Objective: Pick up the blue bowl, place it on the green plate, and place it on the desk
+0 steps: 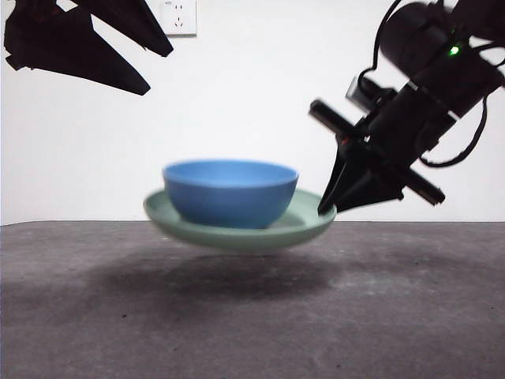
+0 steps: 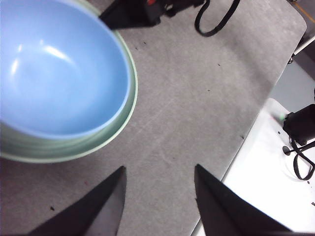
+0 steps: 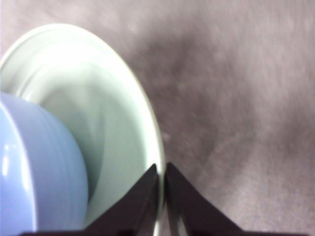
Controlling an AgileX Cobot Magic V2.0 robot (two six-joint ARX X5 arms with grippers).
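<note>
Your right gripper [image 1: 330, 207] is pinching the rim of the green plate [image 1: 308, 229]; in the right wrist view its jaws [image 3: 161, 196] are pressed together on the plate's edge [image 3: 147, 118], one above and one below the rim. The plate hangs in the air, clear of the desk [image 1: 252, 316], with a soft shadow on the desk right under it. It tilts slightly, the side away from your gripper sitting a little higher in the front view.

The blue bowl [image 1: 230, 193] sits upright inside the plate, narrower than it, so the green rim shows all around its base. In the right wrist view the bowl's smooth wall [image 3: 34, 172] lies just beside the held rim, apart from the jaws.

Your left gripper [image 2: 157, 196] is partly open and holds nothing. It hovers above the desk [image 2: 197, 98] beside the plate [image 2: 125, 118], looking down into the bowl [image 2: 59, 69]; its jaws touch neither. In the front view it shows as a dark shape [image 1: 79, 43] high above the plate, on the side away from your right gripper.
</note>
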